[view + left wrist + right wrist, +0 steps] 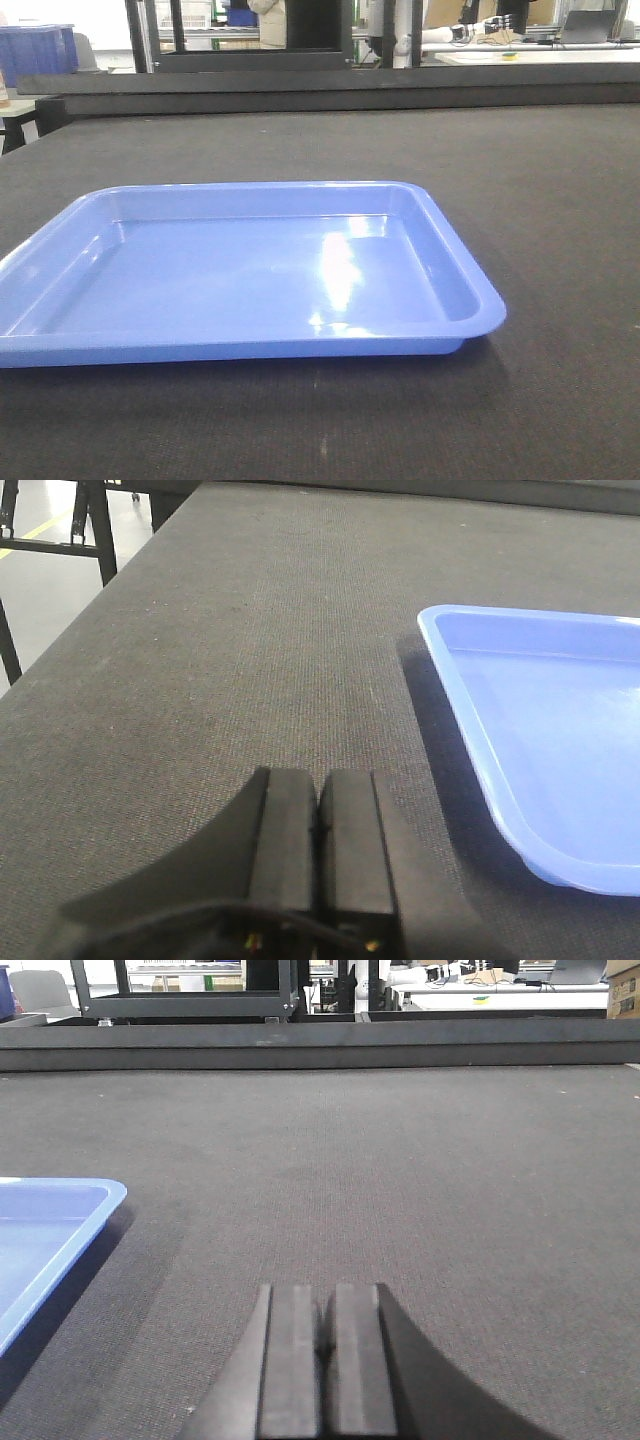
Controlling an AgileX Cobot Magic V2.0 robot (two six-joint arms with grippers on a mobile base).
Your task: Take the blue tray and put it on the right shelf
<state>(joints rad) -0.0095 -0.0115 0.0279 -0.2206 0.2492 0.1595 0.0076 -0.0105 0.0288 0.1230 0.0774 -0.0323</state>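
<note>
The blue tray point(240, 270) lies flat and empty on the dark grey table surface, near the front. It also shows in the left wrist view point(560, 730) at the right, and its corner in the right wrist view point(45, 1235) at the left. My left gripper point(320, 785) is shut and empty, low over the table to the left of the tray. My right gripper point(328, 1295) is shut and empty, to the right of the tray. The right shelf is out of view.
The dark table point(520, 180) has a raised black far edge point(350, 88). Deep blue bins point(35, 50) stand at the far left. Black frames point(250, 40) and benches stand behind. The table's left edge and floor show in the left wrist view point(60, 610).
</note>
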